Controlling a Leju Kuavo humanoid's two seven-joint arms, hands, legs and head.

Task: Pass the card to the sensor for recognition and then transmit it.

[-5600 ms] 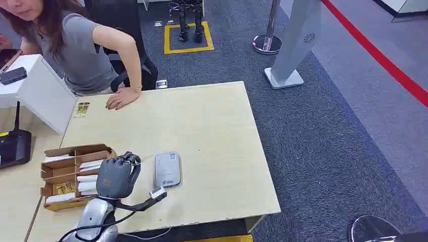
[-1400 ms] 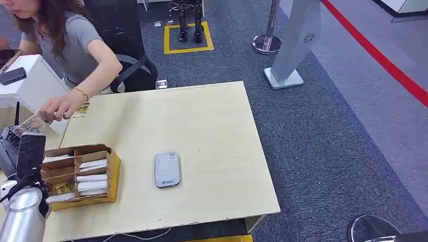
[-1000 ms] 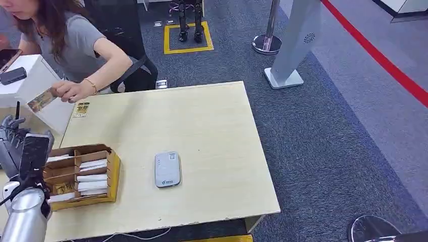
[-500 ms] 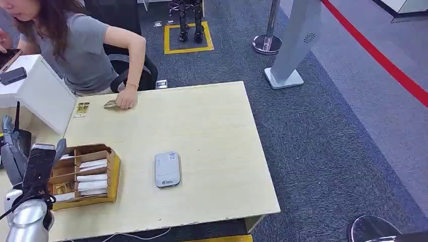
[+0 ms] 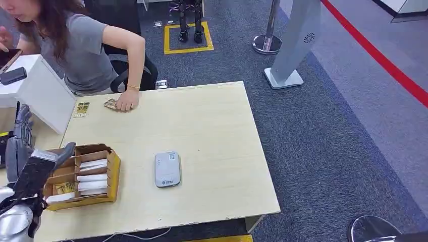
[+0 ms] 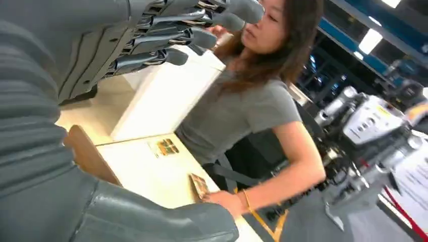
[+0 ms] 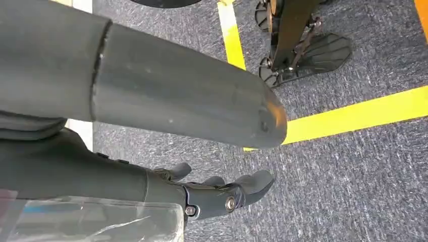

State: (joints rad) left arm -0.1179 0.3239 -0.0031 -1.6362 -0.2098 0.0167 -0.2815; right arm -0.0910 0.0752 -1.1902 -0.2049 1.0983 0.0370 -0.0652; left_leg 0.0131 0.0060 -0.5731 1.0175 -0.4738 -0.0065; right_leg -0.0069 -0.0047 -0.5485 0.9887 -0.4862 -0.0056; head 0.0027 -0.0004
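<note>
A person's hand (image 5: 126, 103) presses a patterned card (image 5: 110, 104) onto the far left part of the wooden table (image 5: 217, 126). That card (image 6: 199, 185) lies under the person's hand (image 6: 227, 201) in the left wrist view too. The grey card sensor (image 5: 167, 169) lies flat near the table's middle front. My left hand (image 5: 30, 161) hovers at the table's left edge beside the cardboard box (image 5: 83, 176), fingers (image 6: 192, 22) spread and holding nothing. My right hand (image 7: 217, 194) hangs over the carpet, fingers loosely apart and empty.
The cardboard box holds several white cards in its slots. A second patterned card (image 5: 82, 108) lies by the white box (image 5: 43, 93) at the far left. The person sits behind the table's far left corner. A black device (image 5: 4, 151) stands left of my hand.
The person took the card from beside my left hand and set it down on the far left of the table. My left hand rose and drifted left to the table's left edge, empty.
</note>
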